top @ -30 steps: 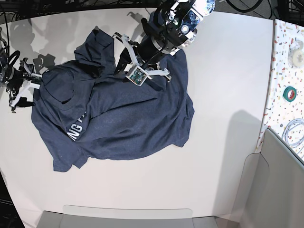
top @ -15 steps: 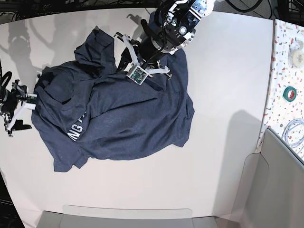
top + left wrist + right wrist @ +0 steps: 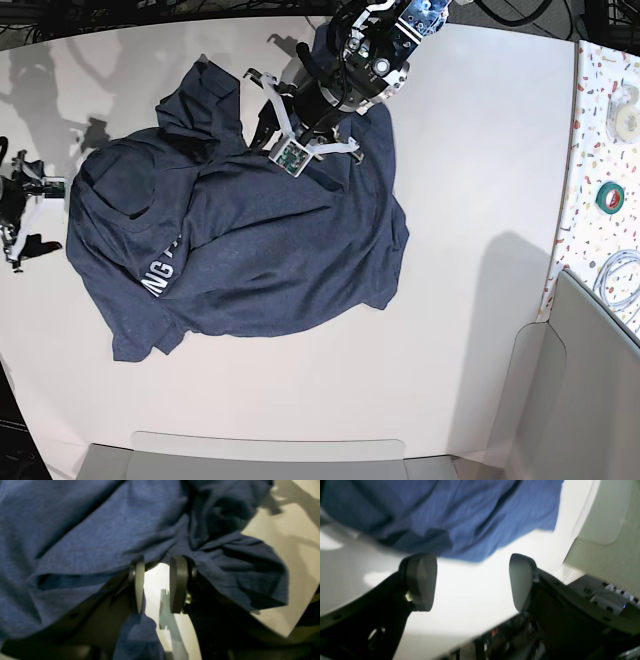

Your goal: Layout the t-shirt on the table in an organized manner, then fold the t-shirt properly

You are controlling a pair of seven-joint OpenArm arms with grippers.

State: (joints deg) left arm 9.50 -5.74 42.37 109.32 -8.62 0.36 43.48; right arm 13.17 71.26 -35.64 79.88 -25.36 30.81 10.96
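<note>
Looking at the t-shirt [image 3: 250, 240], I see it crumpled on the table [image 3: 470, 150]; soft, light cloth that will sag, so I'd pinch hems or shoulders. My left gripper [image 3: 157, 585] sits partly closed at a fold, grip unclear; right gripper [image 3: 472, 580] gapes wide, empty, beside the shirt's edge

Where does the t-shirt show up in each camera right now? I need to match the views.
Base: the t-shirt lies crumpled left of centre on the table.
Left wrist: it fills the upper frame, bunched around the left gripper.
Right wrist: its edge hangs beyond the right gripper.
Shared landmark: the white tabletop.
</note>
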